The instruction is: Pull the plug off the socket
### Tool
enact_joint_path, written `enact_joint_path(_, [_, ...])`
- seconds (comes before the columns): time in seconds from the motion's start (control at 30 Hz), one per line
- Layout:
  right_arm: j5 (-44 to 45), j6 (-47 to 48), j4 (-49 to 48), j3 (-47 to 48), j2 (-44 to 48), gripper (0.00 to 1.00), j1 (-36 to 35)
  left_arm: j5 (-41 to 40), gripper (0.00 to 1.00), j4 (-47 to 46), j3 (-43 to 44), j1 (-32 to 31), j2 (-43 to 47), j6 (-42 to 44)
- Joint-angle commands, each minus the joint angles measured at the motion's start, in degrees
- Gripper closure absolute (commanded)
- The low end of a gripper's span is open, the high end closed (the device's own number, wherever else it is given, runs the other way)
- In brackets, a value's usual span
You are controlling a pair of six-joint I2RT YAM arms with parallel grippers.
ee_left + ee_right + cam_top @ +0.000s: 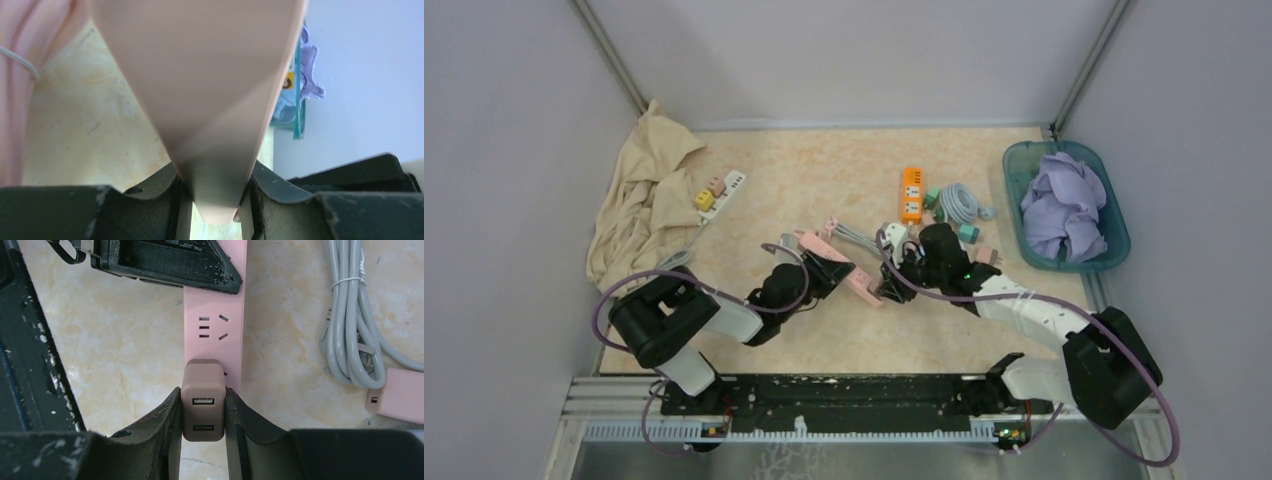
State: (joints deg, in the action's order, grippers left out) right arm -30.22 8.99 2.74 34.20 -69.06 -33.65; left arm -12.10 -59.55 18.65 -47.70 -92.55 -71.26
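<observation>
Between the fingers (167, 412) of the right hand (202, 402): a brown two-port USB plug (202, 385) is sitting, with that hand closing on its two sides.
Plug and socket: the plug is pressing against the face of the pink power strip (212, 330), at the strip's end nearest the right hand. How deep its prongs are sitting is not showing.
Left hand: the left hand (214, 170) is clamping the same strip farther along, gripping its front and back faces. From the right wrist, its fingers (165, 262) are showing just beyond the free outlet holes.
Strip: it is running straight ahead of the right hand, held up above the bench (115, 340) by the left hand.
Right of the right hand: a tied grey cable bundle (350, 325) is lying near the strip, with a second pink adapter (397, 395) just beside its lower end.
Beyond the left hand: a teal basket (298, 100) is holding purple cloth (311, 75) against the wall.
</observation>
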Motion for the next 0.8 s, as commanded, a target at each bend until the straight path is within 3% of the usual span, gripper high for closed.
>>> enact_joint_path(0.0, [11.32,-1.69,-11.0,-0.33,2.9,1.0,-3.59,-1.72,1.0,10.17,0.75,0.97,-0.99,1.81])
enact_joint_path(0.1, [16.47,-4.49,-12.65,-0.26,1.72,1.0,-5.95,-1.12,1.0,11.79,2.4,0.94,-1.5,2.98])
enact_joint_path(0.3, [16.19,-5.67,-10.53,2.0,1.66,1.0,-6.12,2.69,1.0,10.83,4.29,0.9,-3.75,5.85])
enact_joint_path(0.77, [-2.8,-2.23,-1.64,6.07,2.08,1.0,5.15,6.5,1.0,7.45,2.37,0.81,-5.73,8.79])
